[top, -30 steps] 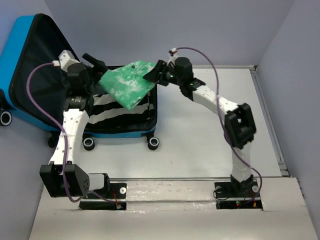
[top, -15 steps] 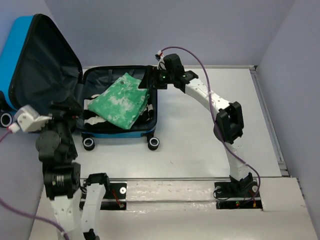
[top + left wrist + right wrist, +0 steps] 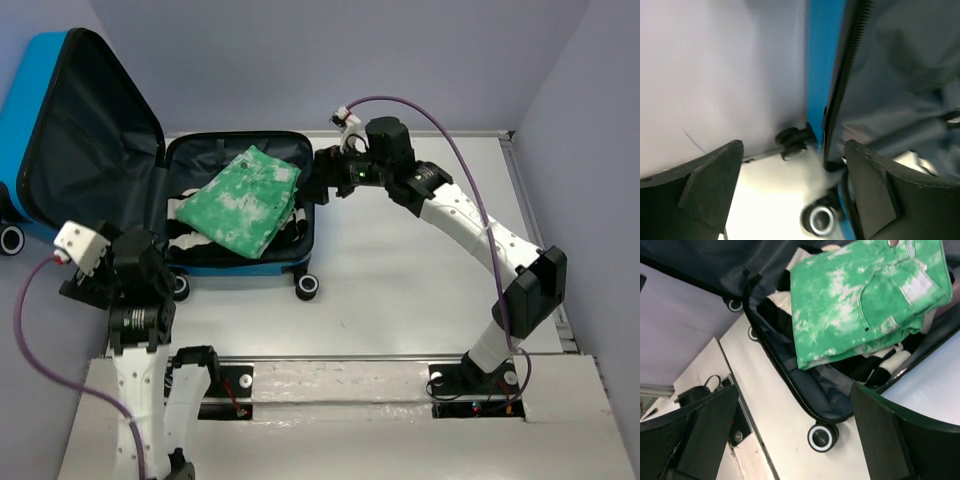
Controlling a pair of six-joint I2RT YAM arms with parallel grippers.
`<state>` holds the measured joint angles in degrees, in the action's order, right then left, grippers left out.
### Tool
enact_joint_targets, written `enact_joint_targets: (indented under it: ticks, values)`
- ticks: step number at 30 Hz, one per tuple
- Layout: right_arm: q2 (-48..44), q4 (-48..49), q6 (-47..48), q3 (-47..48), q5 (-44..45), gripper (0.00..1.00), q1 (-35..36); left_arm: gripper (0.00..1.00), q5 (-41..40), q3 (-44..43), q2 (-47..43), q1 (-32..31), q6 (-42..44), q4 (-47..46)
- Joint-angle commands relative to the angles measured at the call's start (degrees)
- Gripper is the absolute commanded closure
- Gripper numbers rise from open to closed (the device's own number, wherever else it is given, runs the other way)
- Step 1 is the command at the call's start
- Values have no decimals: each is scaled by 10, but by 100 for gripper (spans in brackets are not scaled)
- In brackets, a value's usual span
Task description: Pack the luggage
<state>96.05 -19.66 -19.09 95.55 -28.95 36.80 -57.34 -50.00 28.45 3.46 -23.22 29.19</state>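
The luggage point(image 3: 95, 130) sits at the far left of the table point(image 3: 400, 280). It is open. Its blue lid stands up, leaning back to the left. The other half lies flat on its back.

Inside the flat half there is a black-and-white striped cloth point(image 3: 185, 208). A pair of green-and-white shorts point(image 3: 242, 200) lies on top of it, folded and fully inside the rim.

The right gripper point(image 3: 794, 390) hangs just beside the right edge of the luggage. Its fingers are spread wide and hold nothing. The left gripper point(image 3: 793, 145) is down by the near left corner, close to the lid's edge and a wheel point(image 3: 818, 220). It is spread wide too, with nothing in it.

So I think the putting-in part is mostly done. The lid is not shut yet. It has to be swung down over the clothes and closed.
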Motion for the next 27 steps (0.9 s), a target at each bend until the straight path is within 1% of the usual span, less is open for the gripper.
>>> enact_joint_targets:
  ticks: [1, 3, 5, 6, 9, 10, 12, 13, 15, 16, 17, 19, 21, 22, 23, 24, 25, 26, 27]
  values:
    - [30, 29, 24, -51, 30, 0, -1, 9, -131, -43, 129, 23, 93, -142]
    - [49, 29, 20, -53, 65, 0, -1, 10, -103, -48, 163, 52, 144, -214]
    - [86, 30, 11, -53, 78, 0, -1, 11, -99, -73, 191, 55, 161, -222]
    - [99, 31, 6, -53, 96, 0, -1, 12, -102, -78, 221, 55, 170, -229]
    - [154, 35, -2, -52, 108, 0, -1, 35, -105, -89, 252, 61, 169, -233]
    - [164, 40, -5, -52, 107, 1, -1, 53, -102, -89, 255, 65, 168, -236]
    - [192, 45, -11, -50, 101, 5, 4, 75, -91, -84, 255, 67, 165, -240]
    - [201, 45, -13, -42, 104, 14, 4, 94, -83, -81, 253, 70, 161, -235]
    - [216, 44, -23, -35, 122, 35, 4, 94, -28, -89, 246, 69, 132, -211]
    - [228, 45, -25, -34, 126, 50, 4, 94, -4, -92, 239, 65, 129, -202]
    - [233, 45, -28, -34, 126, 78, 4, 94, 7, -90, 221, 33, 125, -201]
    - [242, 46, -30, -37, 126, 92, 4, 94, 0, -69, 200, -26, 132, -217]
    - [243, 60, -31, -47, 122, 93, 4, 94, -12, -54, 175, -112, 143, -229]
    - [242, 64, -29, -50, 118, 93, 4, 94, -14, -48, 167, -201, 149, -236]
    - [237, 73, -31, -59, 119, 93, 4, 94, -42, -40, 155, -249, 143, -236]
    - [233, 77, -31, -65, 121, 93, 4, 94, -58, -36, 150, -348, 135, -236]
    - [228, 84, -31, -71, 121, 93, 4, 94, -79, -34, 146, -396, 129, -239]
    - [213, 101, -35, -90, 122, 93, 4, 94, -115, -31, 151, -443, 119, -240]
    - [205, 110, -36, -102, 121, 93, 4, 94, -128, -32, 158, -487, 118, -242]
